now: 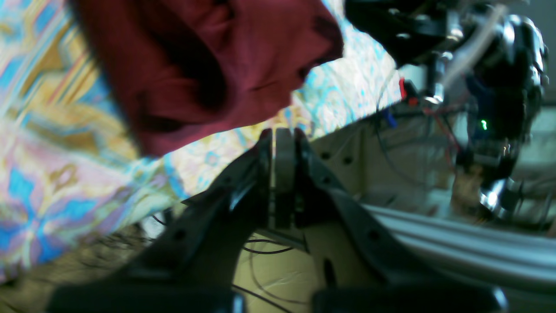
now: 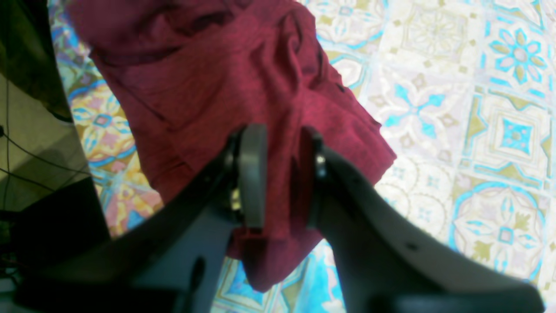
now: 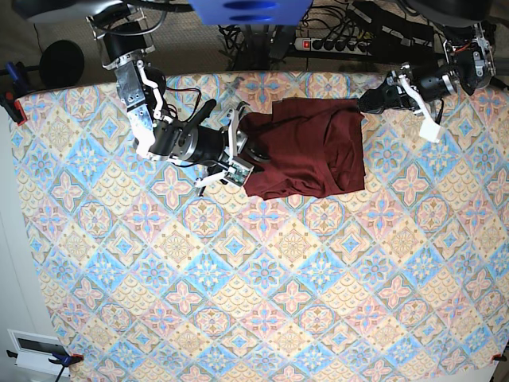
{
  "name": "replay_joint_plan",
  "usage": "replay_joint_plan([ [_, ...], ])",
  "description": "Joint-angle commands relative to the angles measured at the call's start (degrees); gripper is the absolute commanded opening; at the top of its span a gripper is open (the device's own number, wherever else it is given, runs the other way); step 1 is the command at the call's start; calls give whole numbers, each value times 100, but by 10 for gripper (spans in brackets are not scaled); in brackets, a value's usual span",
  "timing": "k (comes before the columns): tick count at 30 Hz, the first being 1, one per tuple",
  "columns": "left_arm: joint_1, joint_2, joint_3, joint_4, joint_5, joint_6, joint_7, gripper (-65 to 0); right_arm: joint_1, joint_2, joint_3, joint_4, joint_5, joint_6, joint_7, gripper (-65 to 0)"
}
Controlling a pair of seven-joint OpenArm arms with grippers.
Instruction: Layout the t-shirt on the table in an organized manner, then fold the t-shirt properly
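The dark maroon t-shirt [image 3: 310, 147] lies crumpled at the back middle of the patterned table [image 3: 238, 302]. My right gripper [image 3: 241, 151] is at the shirt's left edge. In the right wrist view its fingers [image 2: 252, 174] hover part open above the t-shirt [image 2: 208, 87], and nothing is in the gap of the right gripper [image 2: 282, 174]. My left gripper [image 3: 364, 102] is by the shirt's back right corner. In the left wrist view the left gripper [image 1: 284, 134] is shut with its pads together and nothing between them, and the t-shirt [image 1: 208, 65] lies apart from the tips.
The table's back edge runs just behind the shirt. A power strip [image 3: 334, 41] and cables lie beyond it. Robot hardware and wires [image 1: 499, 78] show in the left wrist view. A red clamp [image 3: 9, 103] sits at the table's left corner, and a white box [image 3: 36, 350] at the bottom left.
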Motion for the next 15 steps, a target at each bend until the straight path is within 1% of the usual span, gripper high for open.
replay_joint_plan([
  [1,-9,-58,-50,-360,-83,11,-54,-648,91,12,-3,87,109,12,134,-519],
  [4,-246,-75,-50,-1327,163,11,-107,-648,82,12,-12,96,109,12,134,-519],
  [7,-378,-146,-50,-1353,365,11,-177,-648,82,12,-12,105,109,12,134,-519],
  [11,-370,-216,-6,-351,409,11,-177,-638,73,12,-12,114,109,12,134,-519],
  [13,-361,-313,11,370,559,20,-168,-606,73,12,-12,122,109,12,134,-519],
  [15,-396,-488,258,985,875,20,-168,-554,73,12,-12,122,109,12,134,-519],
])
